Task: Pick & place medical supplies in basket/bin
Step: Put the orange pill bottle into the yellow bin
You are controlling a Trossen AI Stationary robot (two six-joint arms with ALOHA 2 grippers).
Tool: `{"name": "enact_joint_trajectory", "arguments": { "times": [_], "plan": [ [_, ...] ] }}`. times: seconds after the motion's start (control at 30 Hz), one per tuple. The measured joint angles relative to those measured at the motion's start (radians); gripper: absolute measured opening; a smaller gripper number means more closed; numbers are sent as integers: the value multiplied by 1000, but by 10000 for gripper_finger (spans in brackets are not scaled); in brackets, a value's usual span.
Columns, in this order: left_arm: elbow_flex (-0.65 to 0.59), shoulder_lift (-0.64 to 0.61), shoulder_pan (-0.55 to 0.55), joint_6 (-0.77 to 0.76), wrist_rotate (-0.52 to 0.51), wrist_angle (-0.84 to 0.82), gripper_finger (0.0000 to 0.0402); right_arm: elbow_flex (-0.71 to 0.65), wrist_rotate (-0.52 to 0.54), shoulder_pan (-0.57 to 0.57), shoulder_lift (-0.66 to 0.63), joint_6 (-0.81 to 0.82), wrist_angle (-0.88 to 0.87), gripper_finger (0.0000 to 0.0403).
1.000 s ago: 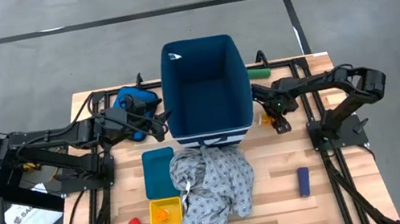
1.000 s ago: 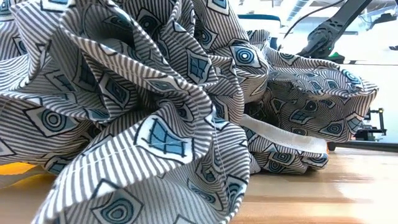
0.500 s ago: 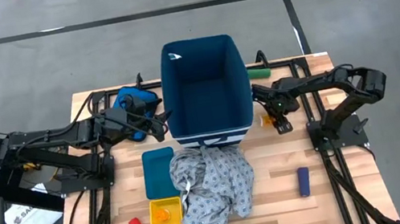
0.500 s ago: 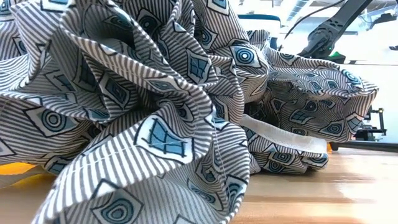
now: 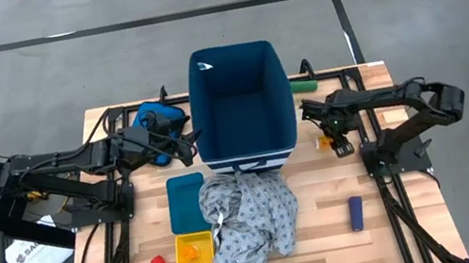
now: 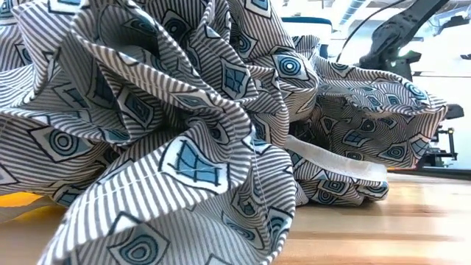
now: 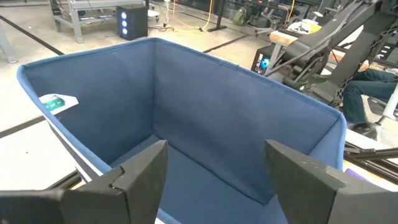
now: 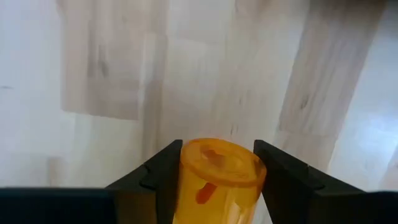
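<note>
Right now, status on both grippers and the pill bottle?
Right gripper closed around orange pill bottle, right of navy bin. Left gripper open at bin's left wall. Nothing blocking.

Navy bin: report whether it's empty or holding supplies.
Empty as far as shown: the high view shows only bare blue floor inside the navy bin; the left wrist view shows bare walls.
</note>
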Motion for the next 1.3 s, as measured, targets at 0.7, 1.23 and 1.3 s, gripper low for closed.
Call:
{"name": "enact_joint_trajectory", "arguments": {
  "times": [0.7,1.23,1.3],
  "plan": [
    [0,0,0,3,35,16,254,56,300,167,-483,-12,-68,174],
    [0,-1,0,-57,515,137,256,372,708,502,-491,-501,76,175],
    [0,-12,-1,-110,562,183,259,413,752,546,-469,-651,143,175]
  ]
}}
